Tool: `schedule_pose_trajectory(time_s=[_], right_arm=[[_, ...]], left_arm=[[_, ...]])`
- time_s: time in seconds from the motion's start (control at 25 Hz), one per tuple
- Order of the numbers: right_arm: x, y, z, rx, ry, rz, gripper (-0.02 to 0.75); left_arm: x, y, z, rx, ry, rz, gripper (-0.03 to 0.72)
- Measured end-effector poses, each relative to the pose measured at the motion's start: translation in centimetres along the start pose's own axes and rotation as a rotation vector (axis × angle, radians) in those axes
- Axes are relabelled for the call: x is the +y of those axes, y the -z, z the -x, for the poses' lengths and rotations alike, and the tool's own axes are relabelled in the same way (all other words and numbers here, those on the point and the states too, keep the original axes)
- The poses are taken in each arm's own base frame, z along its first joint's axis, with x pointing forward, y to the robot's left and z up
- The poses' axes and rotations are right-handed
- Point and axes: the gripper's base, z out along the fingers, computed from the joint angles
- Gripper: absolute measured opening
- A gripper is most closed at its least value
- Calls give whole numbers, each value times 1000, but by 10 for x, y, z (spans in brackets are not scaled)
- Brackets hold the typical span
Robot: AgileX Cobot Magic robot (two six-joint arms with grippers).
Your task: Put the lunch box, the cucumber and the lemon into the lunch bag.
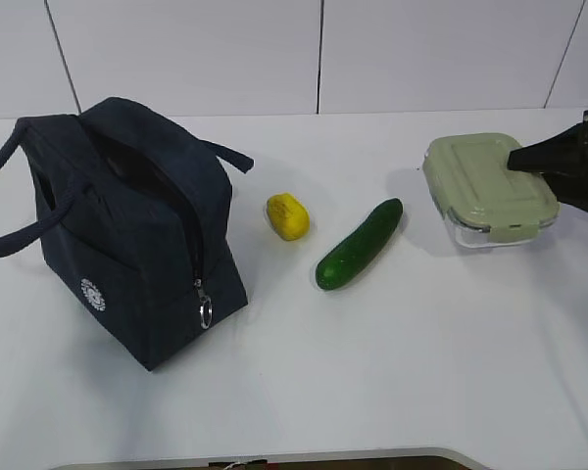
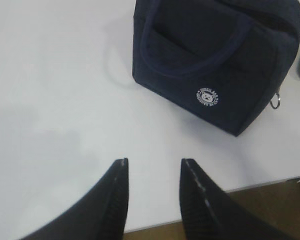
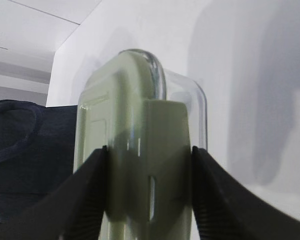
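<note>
The lunch box point(image 1: 480, 181), clear with a sage-green lid, is held up above the table's right. My right gripper point(image 1: 517, 166) reaches in from the right edge. In the right wrist view its fingers press both sides of the lunch box point(image 3: 135, 115) at the lid clip, so my right gripper point(image 3: 149, 150) is shut on it. The cucumber point(image 1: 360, 245) and the lemon point(image 1: 288, 216) lie mid-table. The navy lunch bag point(image 1: 137, 225) stands at the left, its top gaping, its ring pull low on the side. My left gripper point(image 2: 152, 162) is open and empty, near the table's front edge, short of the bag point(image 2: 215, 55).
The white table point(image 1: 392, 372) meets a white panelled wall at the back. Its front edge shows in the left wrist view point(image 2: 270, 182). The bag's strap handles point(image 1: 10, 235) stick out to the left. The bag also shows behind the box in the right wrist view point(image 3: 25, 155).
</note>
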Motion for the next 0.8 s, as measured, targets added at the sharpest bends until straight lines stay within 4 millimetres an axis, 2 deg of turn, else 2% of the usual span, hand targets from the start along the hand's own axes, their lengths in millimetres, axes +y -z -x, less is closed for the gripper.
schedule_pose_trajectory(time_s=[0.32,0.64,0.8], right_arm=[[16,8,5,-30,24,7,377],[33,16,10,-69,48,19,377],[39,19,12,-82,58,23,377]], left_arm=[[-5,-15,24,-59,79,-84,242],[-7,-46,36,50,176,-162,242],[-8,-58,44,49,234,-193,242]])
